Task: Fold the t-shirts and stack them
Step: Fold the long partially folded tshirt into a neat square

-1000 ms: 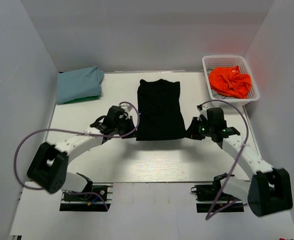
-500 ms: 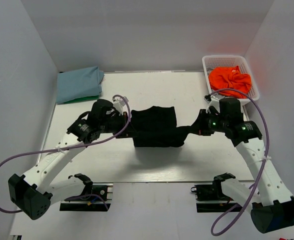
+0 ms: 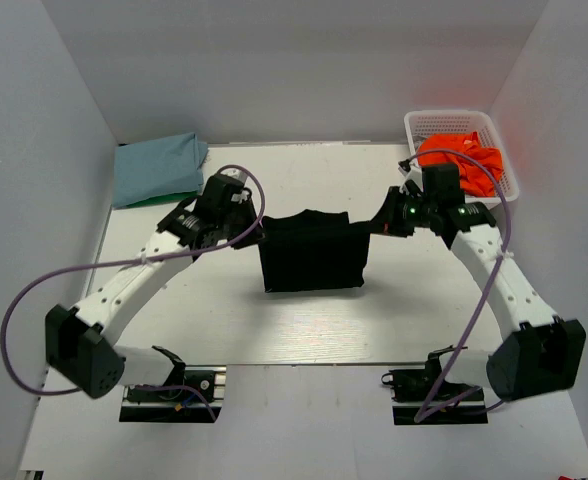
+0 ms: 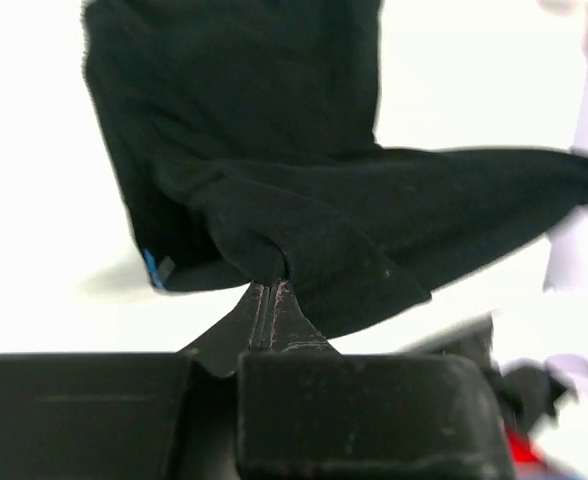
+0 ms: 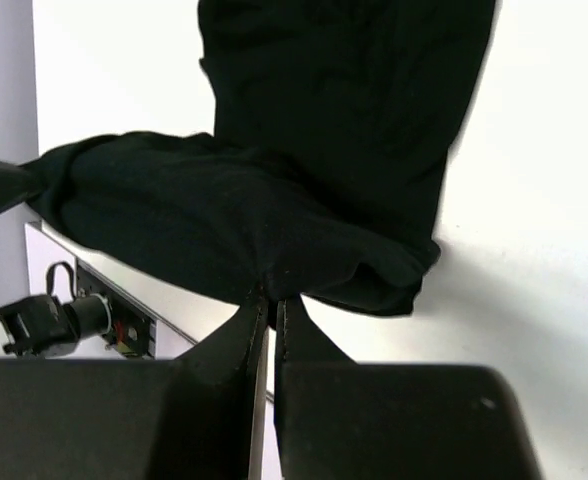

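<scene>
The black t-shirt [image 3: 312,252] lies in the middle of the table, its near half lifted and doubled over toward the far half. My left gripper [image 3: 259,238] is shut on its left corner [image 4: 274,250]. My right gripper [image 3: 374,230] is shut on its right corner [image 5: 274,250]. Both hold the cloth stretched between them above the table. A small blue mark [image 4: 154,268] shows on the shirt in the left wrist view. A folded light blue t-shirt [image 3: 159,167] lies on a green one [image 3: 154,200] at the far left. An orange t-shirt [image 3: 466,160] lies crumpled in the basket.
The white mesh basket [image 3: 426,124] stands at the far right corner, close behind my right arm. White walls enclose the table on three sides. The arm bases [image 3: 172,385] sit at the near edge.
Both grippers have carried the black shirt's near edge up and away toward the far edge, folding it roughly in half. Both arms have stretched further over the table.
</scene>
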Robot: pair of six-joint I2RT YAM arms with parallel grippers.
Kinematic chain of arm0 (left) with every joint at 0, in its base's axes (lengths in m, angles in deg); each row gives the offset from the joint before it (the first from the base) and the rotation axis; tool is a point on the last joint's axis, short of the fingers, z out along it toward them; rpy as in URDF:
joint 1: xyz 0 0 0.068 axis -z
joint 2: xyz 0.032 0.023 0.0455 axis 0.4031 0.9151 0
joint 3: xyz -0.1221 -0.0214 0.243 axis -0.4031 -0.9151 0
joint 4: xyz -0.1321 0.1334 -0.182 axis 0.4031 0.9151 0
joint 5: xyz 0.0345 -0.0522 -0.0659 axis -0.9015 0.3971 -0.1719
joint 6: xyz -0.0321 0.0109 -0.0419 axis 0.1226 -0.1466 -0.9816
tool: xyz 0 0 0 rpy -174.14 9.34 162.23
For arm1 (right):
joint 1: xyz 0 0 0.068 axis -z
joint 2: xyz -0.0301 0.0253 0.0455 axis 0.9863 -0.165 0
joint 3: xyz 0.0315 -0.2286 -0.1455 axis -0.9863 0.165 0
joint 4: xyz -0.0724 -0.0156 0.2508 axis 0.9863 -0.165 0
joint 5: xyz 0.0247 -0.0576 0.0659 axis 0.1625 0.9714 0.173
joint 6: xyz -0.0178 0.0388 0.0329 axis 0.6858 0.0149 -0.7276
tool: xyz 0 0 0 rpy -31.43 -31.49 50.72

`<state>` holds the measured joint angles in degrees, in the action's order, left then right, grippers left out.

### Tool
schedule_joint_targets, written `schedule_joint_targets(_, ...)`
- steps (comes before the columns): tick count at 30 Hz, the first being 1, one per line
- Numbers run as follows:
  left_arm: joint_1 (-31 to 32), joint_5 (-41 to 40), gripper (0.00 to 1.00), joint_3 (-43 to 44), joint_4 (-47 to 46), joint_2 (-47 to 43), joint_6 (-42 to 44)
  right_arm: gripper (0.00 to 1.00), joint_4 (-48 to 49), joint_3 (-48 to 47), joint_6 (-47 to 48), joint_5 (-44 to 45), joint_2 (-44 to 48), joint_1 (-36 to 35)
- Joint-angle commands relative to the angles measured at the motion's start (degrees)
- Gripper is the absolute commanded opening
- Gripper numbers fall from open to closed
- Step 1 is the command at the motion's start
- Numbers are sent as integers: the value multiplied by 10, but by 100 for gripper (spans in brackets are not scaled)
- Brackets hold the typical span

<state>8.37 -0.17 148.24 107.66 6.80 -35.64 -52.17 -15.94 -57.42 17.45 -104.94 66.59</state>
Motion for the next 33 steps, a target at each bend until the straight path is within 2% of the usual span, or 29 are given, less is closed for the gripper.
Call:
schedule_joint_targets(1, -12, -111, 0, 45, 7, 31, -30, 0, 63, -57, -6, -11, -48, 13)
schedule_joint_targets(4, -23, -125, 0, 76, -22, 83, -30, 0, 70, -89, 3, -13, -95, 20)
schedule_joint_targets(9, -54, -149, 0, 162, -1, 191, -30, 0, 72, -142, 14, -3, -179, 29)
schedule_joint_targets(16, -91, -139, 0, 211, -26, 273, -23, 0, 66, -242, 40, -27, -297, 42)
schedule_joint_targets(24, -130, -139, 0, 303, -27, 414, -34, 0, 156, -320, 68, -42, -466, 40)
schedule_joint_targets(25, -130, -139, 8, 313, -19, 426, -39, 0, 165, -344, 72, -73, -480, 40)
schedule_joint_targets(26, -139, -146, 17, 322, -11, 452, -46, 25, 172, -356, 74, -81, -493, 40)
schedule_joint_targets(27, -151, -146, 21, 343, 7, 462, -53, 31, 174, -386, 75, -99, -537, 41)
schedule_joint_targets(28, -157, -146, 40, 354, 15, 473, -58, 37, 163, -429, 83, -107, -550, 40)
schedule_joint_targets(29, -162, -136, 50, 366, 22, 481, -58, 58, 139, -467, 83, -108, -573, 40)
schedule_joint_targets(31, -173, -114, 71, 394, 38, 489, -47, 85, 107, -493, 98, -112, -585, 40)
schedule_joint_targets(32, -173, -108, 98, 394, 38, 489, -41, 90, 111, -484, 102, -104, -569, 35)
schedule_joint_targets(33, -173, -95, 99, 379, 30, 489, -31, 90, 121, -452, 104, -101, -543, 36)
